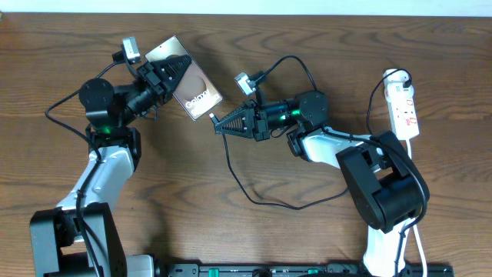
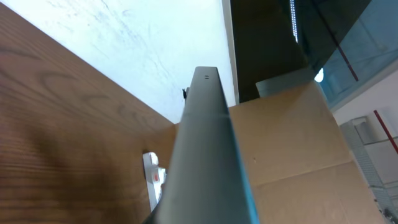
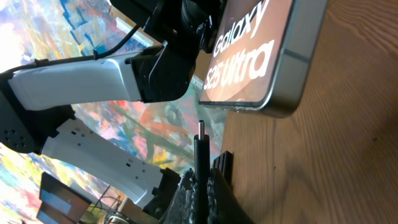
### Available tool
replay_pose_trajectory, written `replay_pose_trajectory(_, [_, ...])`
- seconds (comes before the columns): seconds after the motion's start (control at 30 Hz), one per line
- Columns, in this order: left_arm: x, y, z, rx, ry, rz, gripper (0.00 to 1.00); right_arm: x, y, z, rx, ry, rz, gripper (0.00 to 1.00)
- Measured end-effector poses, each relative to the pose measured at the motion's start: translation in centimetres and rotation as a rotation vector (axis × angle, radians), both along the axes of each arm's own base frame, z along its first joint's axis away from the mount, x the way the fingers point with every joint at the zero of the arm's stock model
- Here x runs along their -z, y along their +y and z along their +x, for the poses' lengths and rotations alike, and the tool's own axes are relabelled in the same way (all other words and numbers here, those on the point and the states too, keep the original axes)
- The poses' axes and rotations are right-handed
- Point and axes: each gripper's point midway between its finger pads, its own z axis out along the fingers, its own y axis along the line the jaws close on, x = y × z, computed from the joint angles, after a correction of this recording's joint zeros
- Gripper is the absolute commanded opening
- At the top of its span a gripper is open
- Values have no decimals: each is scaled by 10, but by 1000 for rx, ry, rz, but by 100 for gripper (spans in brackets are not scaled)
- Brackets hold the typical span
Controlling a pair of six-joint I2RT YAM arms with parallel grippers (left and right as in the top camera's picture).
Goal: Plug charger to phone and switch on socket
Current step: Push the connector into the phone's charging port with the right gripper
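The step in hand, as I judge it, is seating the plug. It calls for a slow, straight push along the plug's own axis, with the tip lined up on the port first, since a skewed entry would scrape the frame or push the phone out of its grip. The port itself is too small to make out. The right end effector (image 1: pixel 217 128) pinches the charger (image 3: pixel 200 140) just behind its plug tip. The tip points at the short end of the phone (image 1: pixel 188 83) and is just short of it, not touching. The right arm reaches in from the near edge of the worktop (image 1: pixel 307 31), right of the middle, its forearm held well above the table and nearly level. The left end effector (image 1: pixel 175 68) is clamped on the phone from the near-left side, holding it tilted above the worktop near the far edge, left of the middle. The socket (image 1: pixel 405 108) lies well apart by the right edge, near the far-right corner.
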Motion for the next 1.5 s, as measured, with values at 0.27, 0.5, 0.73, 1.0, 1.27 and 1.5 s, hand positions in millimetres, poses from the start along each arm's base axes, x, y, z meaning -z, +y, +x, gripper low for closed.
replay_pose_trajectory(0.27, [0,-3,-3,27,15,-14,7,0,0,0,1,1,0,1])
replay_pose_trajectory(0.5, [0,-3,-4,32,32,-28,7,0,0,1,3,2,1,1])
replay_pose_trajectory(0.73, [0,-3,-4,32,34,-30,7,0,0,1,3,5,0,1])
replay_pose_trajectory(1.0, [0,-5,-6,50,32,-26,7,0,0,1,3,5,0,1])
replay_pose_trajectory(1.27, [0,-5,-6,50,32,-26,7,0,0,1,5,21,-3,1])
replay_pose_trajectory(1.5, [0,-6,-6,51,31,-26,7,0,0,1,5,28,-4,1])
